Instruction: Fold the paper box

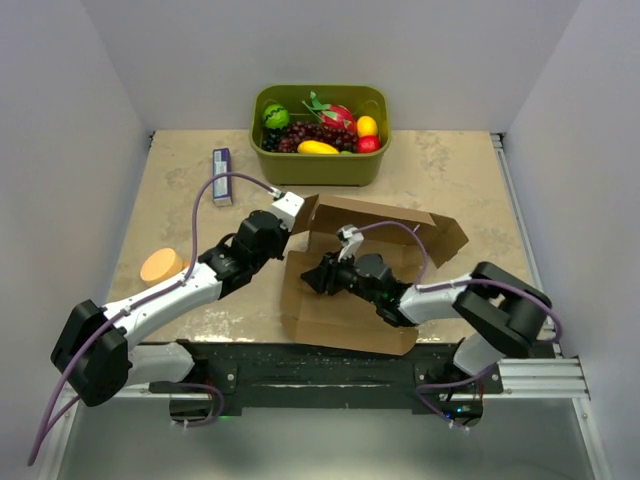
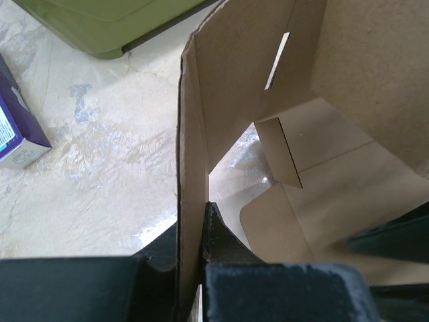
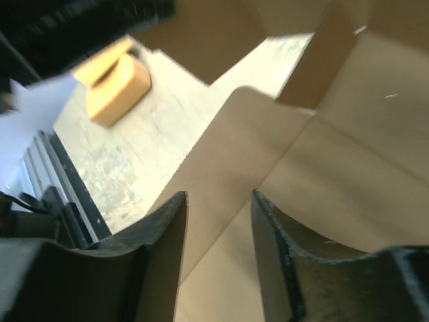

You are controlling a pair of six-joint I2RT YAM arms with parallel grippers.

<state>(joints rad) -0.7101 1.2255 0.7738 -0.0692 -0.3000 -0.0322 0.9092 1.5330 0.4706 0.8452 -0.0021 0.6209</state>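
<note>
- Your paper box (image 1: 345,320) sits on the worktop (image 1: 450,180) toward the near edge, about midway between the left and right edges. Its base panel is flat and its far and left walls are raised.
- Your left end effector (image 1: 290,208) is at the box's far-left corner. In the left wrist view the left end effector (image 2: 203,221) is clamped tight on the upright left wall, with cardboard pinched between the two fingers.
- That wall stands nearly vertical. Just past it the far wall shows a narrow slot, and a small flap hangs inward.
- Your right end effector (image 1: 318,275) is over the inside of the box, above the base panel, pointing toward the left wall.
- In the right wrist view the right end effector (image 3: 218,201) has its fingers partly apart. You can see brown board through the gap, and nothing is visibly gripped.
- The olive-green tub (image 1: 318,165) of fruit stands at the middle of the far edge, just beyond the raised far wall. The two are close but apart.
- A purple carton (image 1: 222,176) lies toward the far-left corner, well clear of the box. The left wrist view catches it at its left border (image 2: 17,137).
- An orange round piece (image 1: 162,265) rests by the left edge, beside your left arm's forearm and apart from the box.
- Your right arm's purple cable arches over the far-right flap of the box.
</note>
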